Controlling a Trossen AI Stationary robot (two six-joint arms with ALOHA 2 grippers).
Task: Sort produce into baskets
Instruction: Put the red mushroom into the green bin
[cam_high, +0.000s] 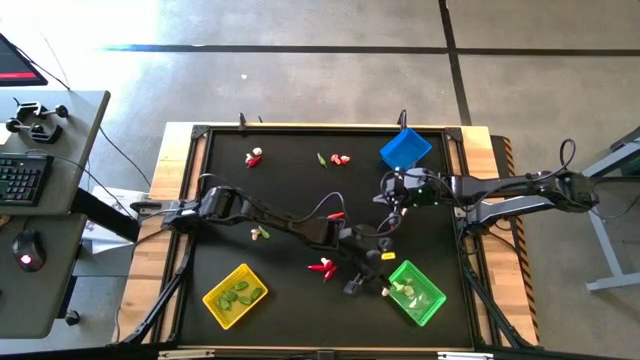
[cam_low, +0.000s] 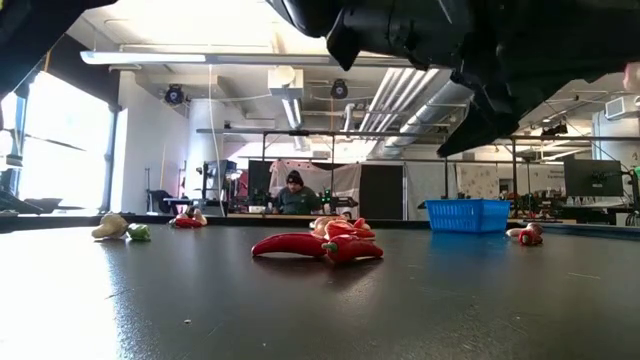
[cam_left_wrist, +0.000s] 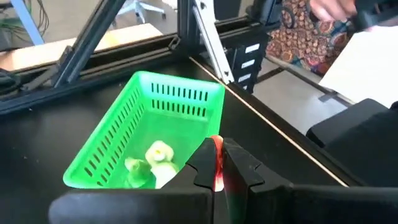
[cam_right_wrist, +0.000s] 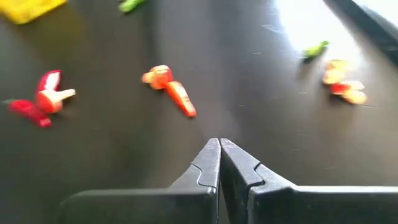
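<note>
A bright green basket (cam_high: 418, 292) is sitting at the table's near right, holding pale bulbs (cam_left_wrist: 159, 153). A yellow basket (cam_high: 234, 295) with green pods is lying near left, a blue basket (cam_high: 405, 149) far right. Red chilies (cam_high: 322, 266) are lying loose between them, with one red piece (cam_left_wrist: 217, 163) pinched in the left tool (cam_left_wrist: 219, 167).

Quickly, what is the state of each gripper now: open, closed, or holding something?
Left gripper: closed on a thin red chili-like toy piece, beside the bright green plastic basket.
Right gripper: closed, empty, above the black table.
</note>
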